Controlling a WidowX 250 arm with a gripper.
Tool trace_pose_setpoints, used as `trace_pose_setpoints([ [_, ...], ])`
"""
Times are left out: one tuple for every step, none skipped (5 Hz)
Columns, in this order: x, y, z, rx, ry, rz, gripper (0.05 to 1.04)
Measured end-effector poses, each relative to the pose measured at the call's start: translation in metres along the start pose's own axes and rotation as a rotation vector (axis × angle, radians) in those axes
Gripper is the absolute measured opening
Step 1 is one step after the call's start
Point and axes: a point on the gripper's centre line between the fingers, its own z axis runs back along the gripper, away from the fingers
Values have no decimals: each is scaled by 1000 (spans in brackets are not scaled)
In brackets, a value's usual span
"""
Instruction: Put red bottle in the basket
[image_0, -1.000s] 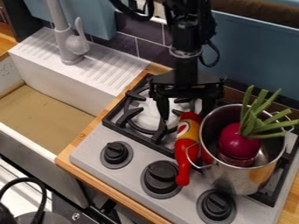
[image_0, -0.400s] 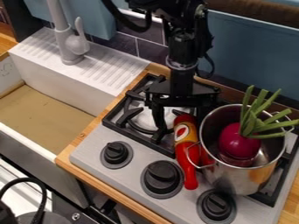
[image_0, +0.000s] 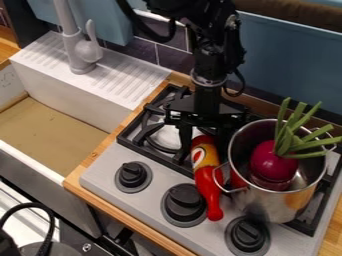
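While I watch from my station, I have the gripper (image_0: 203, 142) hanging low over the left part of the stove (image_0: 107, 170), pointed down at the far end of the red bottle (image_0: 206, 176). That wide end, with its yellow-orange band, sits directly below my gripper's body and partly under it. From there the bottle runs toward me and slightly right, so its narrow red tip lies well on the near side of the gripper, between the middle knob (image_0: 184, 201) and the near right knob (image_0: 248, 235). I cannot tell from this angle whether the gripper is pinching the bottle or only standing around its end.

The far end of the bottle lies over the black grate (image_0: 143, 134). Just right of the bottle, I see the metal pot (image_0: 274, 205), with its wire handle (image_0: 232, 191) bent down close beside the bottle's right side. Inside the pot is a round magenta vegetable (image_0: 271, 162) whose green stalks stick up and out over the rim to the far right. On my left is the sink (image_0: 53, 125), with the faucet (image_0: 81, 50) at its far side.
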Motion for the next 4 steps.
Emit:
trace_pose_setpoints([
  [0, 2, -2, 15, -15, -13, 603],
  [1, 6, -2, 38, -19, -36, 603],
  [5, 9, 5, 76, -2, -95, 603],
  [15, 16, 14, 93, 8, -146, 603],
])
